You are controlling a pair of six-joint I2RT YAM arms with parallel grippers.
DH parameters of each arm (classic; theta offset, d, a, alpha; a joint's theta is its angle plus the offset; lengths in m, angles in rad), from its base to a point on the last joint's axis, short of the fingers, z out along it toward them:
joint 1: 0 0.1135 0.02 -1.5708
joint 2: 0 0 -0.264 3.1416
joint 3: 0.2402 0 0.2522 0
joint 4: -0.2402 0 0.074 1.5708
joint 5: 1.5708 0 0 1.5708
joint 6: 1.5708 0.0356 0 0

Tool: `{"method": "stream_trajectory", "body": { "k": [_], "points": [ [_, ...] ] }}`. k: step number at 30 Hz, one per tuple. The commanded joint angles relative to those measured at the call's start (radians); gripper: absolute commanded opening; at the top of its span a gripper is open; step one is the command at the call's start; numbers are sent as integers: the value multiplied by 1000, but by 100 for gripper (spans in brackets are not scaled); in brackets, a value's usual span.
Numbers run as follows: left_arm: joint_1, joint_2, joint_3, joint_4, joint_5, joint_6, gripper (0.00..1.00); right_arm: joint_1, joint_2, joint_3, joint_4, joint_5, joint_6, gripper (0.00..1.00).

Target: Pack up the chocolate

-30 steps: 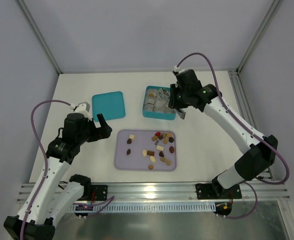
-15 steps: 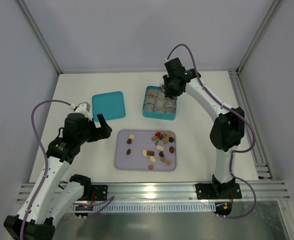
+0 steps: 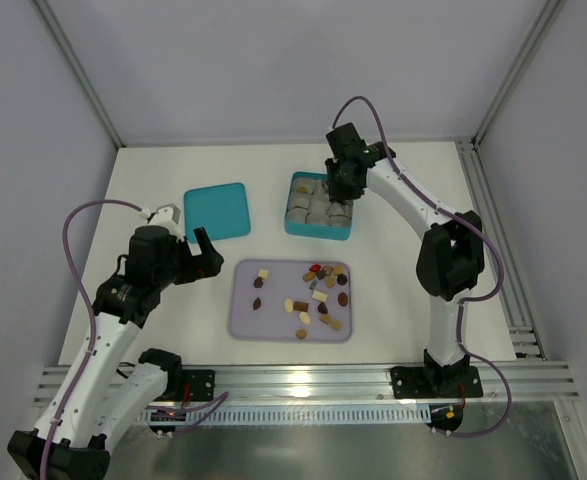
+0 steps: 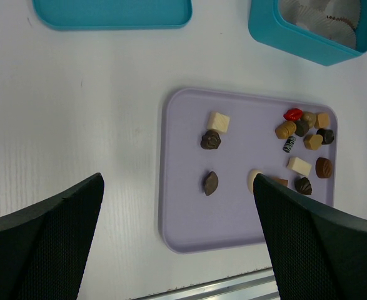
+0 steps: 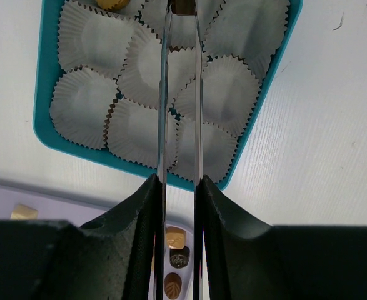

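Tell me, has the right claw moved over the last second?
Yes. The right claw, gripping tweezers, swung left from the right edge of the teal box to over its far half.

One box [image 4: 277, 34], one lid [image 4: 108, 12] and one tray [image 4: 183, 212] are counted on the tabletop [image 4: 77, 125]. About twenty pieces of chocolate [image 4: 218, 121] are seen on the tray, some nine paper cups [image 5: 83, 106] in the box

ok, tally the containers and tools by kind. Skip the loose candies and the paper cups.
flat teal plastic lid: 1
teal box lined with paper cups: 1
lilac rectangular tray: 1
thin metal tweezers, clamped in the right gripper: 1
Total: 4
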Motion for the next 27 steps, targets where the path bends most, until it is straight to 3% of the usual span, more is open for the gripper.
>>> {"method": "stream_trajectory", "body": {
  "k": [1, 14, 20, 27],
  "points": [
    [-2, -5, 4, 10, -13, -2, 100, -2, 5, 0, 34, 20, -19, 34],
    [-2, -4, 4, 10, -14, -2, 100, 0, -12, 36, 9, 9, -25, 43],
    [-2, -4, 4, 8, -14, -2, 100, 7, -113, 30, -2, -3, -22, 43],
    [-2, -5, 4, 8, -16, -4, 100, 76, -343, -157, 20, -23, -22, 43]
  ]
}}
